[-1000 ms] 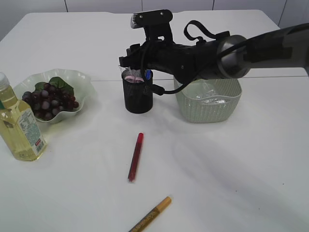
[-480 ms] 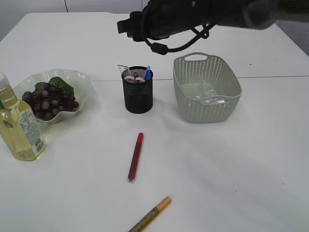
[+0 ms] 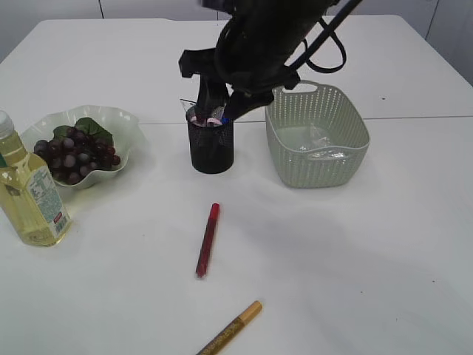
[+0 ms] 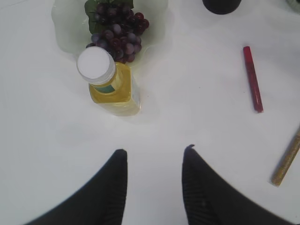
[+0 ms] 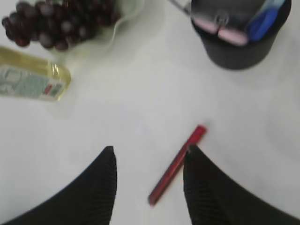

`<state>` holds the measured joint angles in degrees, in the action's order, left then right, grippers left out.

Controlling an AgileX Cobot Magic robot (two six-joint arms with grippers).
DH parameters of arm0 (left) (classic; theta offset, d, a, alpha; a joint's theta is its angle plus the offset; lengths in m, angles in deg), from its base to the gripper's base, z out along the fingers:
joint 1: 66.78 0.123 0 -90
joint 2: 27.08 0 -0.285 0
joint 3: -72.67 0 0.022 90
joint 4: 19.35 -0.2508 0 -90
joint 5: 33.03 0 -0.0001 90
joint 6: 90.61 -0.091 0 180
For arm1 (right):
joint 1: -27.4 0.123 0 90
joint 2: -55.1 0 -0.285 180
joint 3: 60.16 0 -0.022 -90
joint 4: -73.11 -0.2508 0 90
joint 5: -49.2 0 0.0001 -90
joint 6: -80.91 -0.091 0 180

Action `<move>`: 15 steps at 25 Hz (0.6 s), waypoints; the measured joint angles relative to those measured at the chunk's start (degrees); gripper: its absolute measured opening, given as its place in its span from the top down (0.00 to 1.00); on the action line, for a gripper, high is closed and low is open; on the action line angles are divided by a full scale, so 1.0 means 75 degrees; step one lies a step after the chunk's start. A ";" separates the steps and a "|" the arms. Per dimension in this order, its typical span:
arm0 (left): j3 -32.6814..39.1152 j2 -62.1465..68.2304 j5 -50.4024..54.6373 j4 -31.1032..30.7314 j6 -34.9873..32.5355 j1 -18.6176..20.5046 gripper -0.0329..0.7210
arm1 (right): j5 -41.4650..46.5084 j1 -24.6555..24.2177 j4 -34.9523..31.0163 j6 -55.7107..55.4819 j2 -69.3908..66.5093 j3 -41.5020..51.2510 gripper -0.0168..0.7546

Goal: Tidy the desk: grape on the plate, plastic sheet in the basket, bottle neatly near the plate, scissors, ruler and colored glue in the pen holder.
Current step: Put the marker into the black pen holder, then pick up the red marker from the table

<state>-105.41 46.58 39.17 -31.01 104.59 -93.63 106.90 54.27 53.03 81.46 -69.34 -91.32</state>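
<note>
A red glue pen [image 3: 207, 239] is lying flat on the white surface [image 3: 355, 251], just in front of the black pen holder [image 3: 211, 145]; a gold one [image 3: 230, 328] is lying further forward. Both look light, stiff and smooth, best pinched mid-barrel. The right pincer [image 5: 149, 161] is hanging open and empty above the red pen; the left pincer [image 4: 154, 161] is open too. The surface is glossy with plenty of free room.

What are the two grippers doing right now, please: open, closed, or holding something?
Left gripper: open, holding nothing.
Right gripper: open, holding nothing.
</note>
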 joint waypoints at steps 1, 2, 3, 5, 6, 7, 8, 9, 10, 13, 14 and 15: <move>0.0000 0.0000 0.0000 0.0000 0.0000 0.0000 0.57 | 0.0372 0.0000 -0.0037 -0.0004 0.0000 0.0000 0.53; 0.0000 0.0000 0.0000 0.0014 0.0000 0.0000 0.57 | 0.0602 0.0000 -0.0055 -0.0004 0.0000 0.0000 0.53; 0.0000 0.0000 0.0000 0.0029 0.0000 0.0000 0.57 | 0.0829 0.0000 -0.0055 -0.0004 0.0000 0.0000 0.53; 0.0000 0.0000 0.0000 0.0075 0.0000 0.0000 0.57 | 0.1125 0.0000 -0.0025 0.0044 0.0000 0.0000 0.53; 0.0000 0.0000 0.0000 0.0113 0.0000 0.0000 0.57 | 0.1291 0.0000 -0.0025 0.0045 0.0000 0.0000 0.53; 0.0000 0.0000 0.0000 0.0167 0.0000 0.0000 0.57 | 0.1398 0.0000 -0.0025 -0.0016 0.0000 0.0000 0.53; 0.0000 0.0000 0.0000 0.0203 0.0000 0.0000 0.57 | 0.1456 0.0000 -0.0025 -0.0223 0.0000 0.0000 0.53; 0.0000 0.0000 0.0000 0.0246 0.0000 0.0000 0.57 | 0.1510 0.0000 0.0012 -0.0566 0.0000 0.0000 0.53; 0.0000 0.0000 0.0000 0.0309 0.0000 0.0000 0.57 | 0.1564 0.0016 0.0126 -0.1031 0.0000 -0.0007 0.53; 0.0000 0.0000 0.0000 0.0412 0.0000 0.0000 0.57 | 0.1613 0.0143 0.0796 -0.2442 -0.0030 -0.0018 0.53; 0.0000 0.0000 0.0000 0.0412 0.0000 0.0000 0.57 | 0.1626 0.0216 0.1117 -0.2883 -0.0074 -0.0018 0.53; 0.0000 0.0000 0.0000 0.0426 0.0000 0.0000 0.57 | 0.1643 0.0315 0.1381 -0.3248 -0.0165 -0.0018 0.53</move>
<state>-105.41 46.58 39.17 -27.82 104.59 -93.63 119.23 56.63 63.39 57.11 -70.58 -91.46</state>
